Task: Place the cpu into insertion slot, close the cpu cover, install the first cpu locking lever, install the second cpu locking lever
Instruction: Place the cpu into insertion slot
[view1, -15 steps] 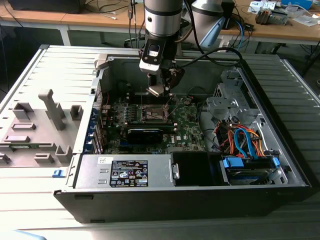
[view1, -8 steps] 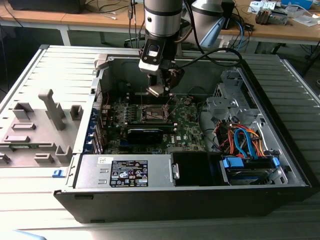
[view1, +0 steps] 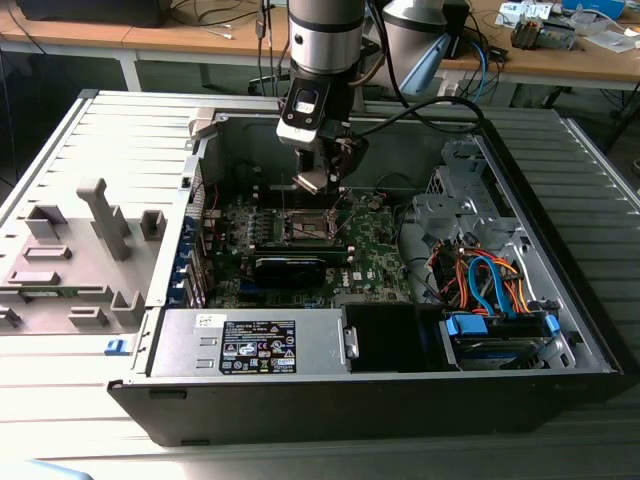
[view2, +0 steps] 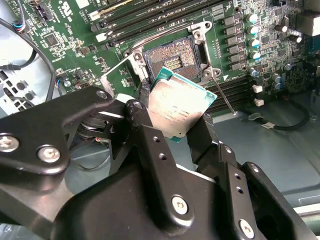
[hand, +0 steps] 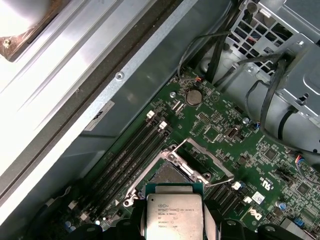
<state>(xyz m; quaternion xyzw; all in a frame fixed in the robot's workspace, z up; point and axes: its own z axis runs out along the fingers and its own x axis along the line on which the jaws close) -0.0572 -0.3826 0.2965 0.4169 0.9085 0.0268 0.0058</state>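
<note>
Placing the cpu is judged to be the step in hand: the gripper (view2: 175, 120) is seen clamped on the cpu (view2: 176, 107), its two black fingers (view2: 143, 107) drawn in against opposite edges of the chip, with nothing else held. In the exterior view the gripper (view1: 318, 180) is hung over the green motherboard (view1: 378, 252) inside the opened computer case (view1: 400, 400), above the insertion slot (view1: 308, 228) and apart from it. In the second wrist view the chip is seen tilted relative to the board and sits just beside the near edge of the insertion slot (view2: 172, 59), whose brownish-gold contact field is fully exposed. The cpu cover (view2: 122, 72) is judged to be swung open at one side of the socket, and a thin lever rod (view2: 223, 97) is seen angled out at the other side, so neither cover nor levers are taken as done. For seating, it is judged that the chip must be levelled, squared to the dark frame and centred over the contacts, since these could be damaged by a skewed drop. Several lines of print are visible on the silvery top of the cpu (hand: 174, 216) in the first wrist view, and a printed label (view1: 258, 347) is carried on the power supply; neither is read off.
</note>
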